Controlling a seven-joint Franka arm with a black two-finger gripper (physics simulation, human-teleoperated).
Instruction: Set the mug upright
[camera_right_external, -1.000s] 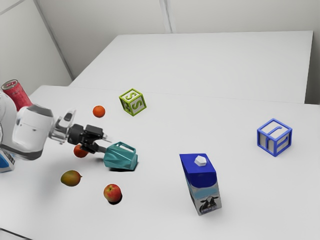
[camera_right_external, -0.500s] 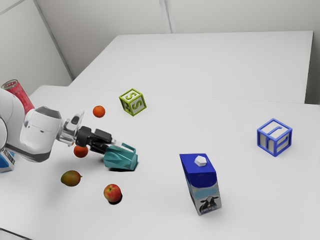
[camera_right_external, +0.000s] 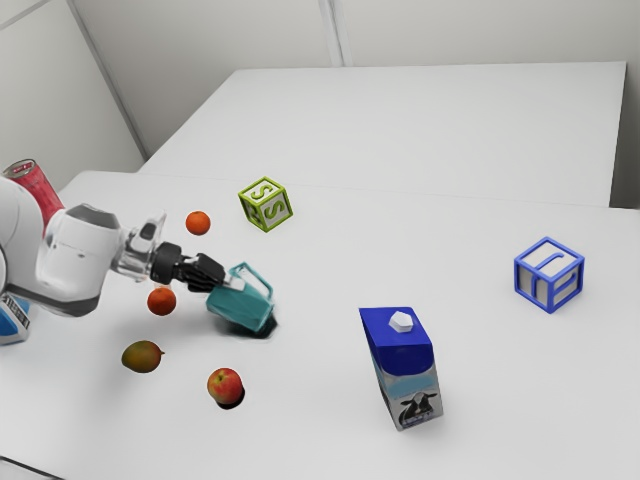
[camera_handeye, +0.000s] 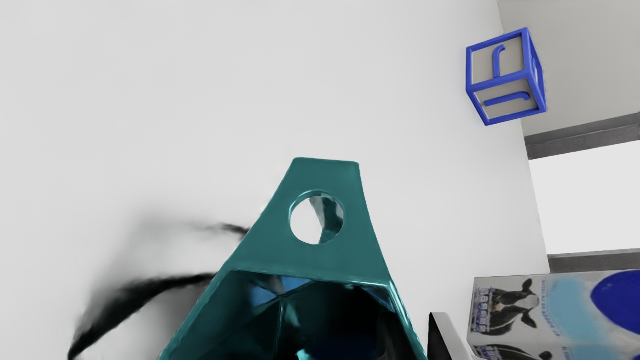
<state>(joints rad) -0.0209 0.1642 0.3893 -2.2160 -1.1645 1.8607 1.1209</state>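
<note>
Exterior view, clock round its centre: white surface (camera_right_external: 500, 380) bears blue-edged block (camera_right_external: 549, 275) at three, milk carton (camera_right_external: 402, 365) five, apple (camera_right_external: 225, 386) seven, mango (camera_right_external: 142, 356) and lower orange (camera_right_external: 161, 301) eight, upper orange (camera_right_external: 198, 223) nine, green-edged block (camera_right_external: 265, 205) ten.

- milk carton (camera_right_external: 405, 372) is parked on the table (camera_right_external: 330, 420), toward the exterior view's right from the mug (camera_right_external: 238, 305)
- apple (camera_right_external: 225, 386) is placed in front of the mug, mango (camera_right_external: 142, 356) toward the exterior view's left
- one orange (camera_right_external: 161, 301) is tucked behind the mango, another orange (camera_right_external: 198, 223) further back, beside the S block (camera_right_external: 265, 205)
- other letter block (camera_right_external: 549, 275) is set behind the carton
</note>
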